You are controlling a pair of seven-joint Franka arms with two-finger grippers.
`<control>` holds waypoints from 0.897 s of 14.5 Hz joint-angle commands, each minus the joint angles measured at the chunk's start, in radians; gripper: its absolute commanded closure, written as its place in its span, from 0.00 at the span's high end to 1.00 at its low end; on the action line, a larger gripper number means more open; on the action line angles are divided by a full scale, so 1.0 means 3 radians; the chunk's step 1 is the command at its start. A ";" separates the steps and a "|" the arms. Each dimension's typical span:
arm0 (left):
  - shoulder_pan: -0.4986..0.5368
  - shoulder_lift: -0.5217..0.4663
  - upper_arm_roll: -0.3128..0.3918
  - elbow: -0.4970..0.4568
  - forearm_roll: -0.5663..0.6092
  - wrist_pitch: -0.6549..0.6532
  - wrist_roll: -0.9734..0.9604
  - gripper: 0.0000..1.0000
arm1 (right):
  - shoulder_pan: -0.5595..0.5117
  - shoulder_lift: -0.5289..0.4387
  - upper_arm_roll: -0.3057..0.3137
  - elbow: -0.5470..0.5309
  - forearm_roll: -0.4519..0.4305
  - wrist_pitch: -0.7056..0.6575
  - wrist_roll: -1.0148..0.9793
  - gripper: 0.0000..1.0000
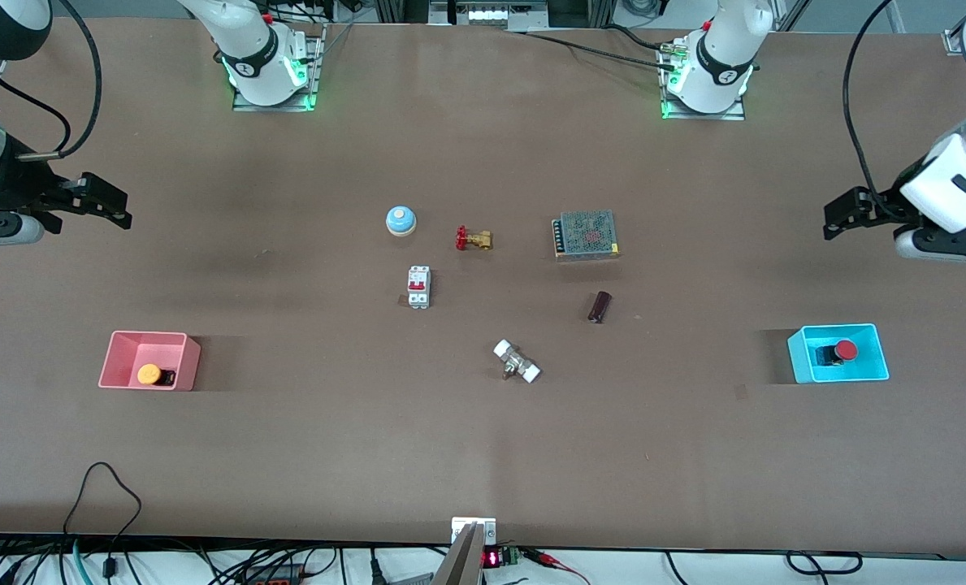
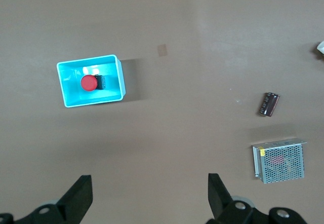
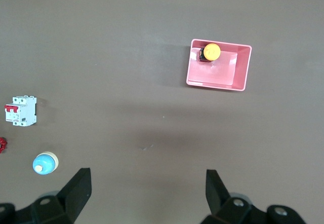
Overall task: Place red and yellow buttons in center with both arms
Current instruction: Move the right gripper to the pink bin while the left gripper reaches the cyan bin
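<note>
The yellow button (image 1: pixel 149 374) lies in the pink bin (image 1: pixel 125 337) toward the right arm's end of the table; it also shows in the right wrist view (image 3: pixel 211 51). The red button (image 1: pixel 845 351) lies in the cyan bin (image 1: pixel 799 357) toward the left arm's end; it also shows in the left wrist view (image 2: pixel 88 83). My right gripper (image 1: pixel 93 218) hangs open and empty over bare table beside the pink bin (image 3: pixel 243 72). My left gripper (image 1: pixel 860 223) hangs open and empty over bare table beside the cyan bin (image 2: pixel 120 79). The brown table centre (image 1: pixel 499 301) has small parts round it.
Round the centre lie a blue-and-white bell (image 1: pixel 400 220), a brass valve with a red handle (image 1: pixel 474 239), a metal mesh box (image 1: pixel 586 235), a white circuit breaker (image 1: pixel 418 287), a dark cylinder (image 1: pixel 599 306) and a white-ended fitting (image 1: pixel 517 361).
</note>
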 commanded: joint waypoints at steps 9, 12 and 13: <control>0.0025 0.0135 0.0006 0.0118 -0.0037 -0.0077 0.0007 1.00 | -0.0033 0.0234 -0.0011 -0.0024 0.0013 0.0139 0.0008 1.00; 0.0148 0.0553 0.0006 0.0546 -0.0027 -0.0077 0.0002 1.00 | -0.0079 0.0437 -0.0031 -0.0020 -0.0013 0.0291 -0.0008 1.00; 0.0163 0.0757 0.0021 0.0684 -0.0027 -0.0077 0.0012 1.00 | -0.0124 0.0520 -0.0052 -0.0020 -0.0028 0.0363 -0.0023 1.00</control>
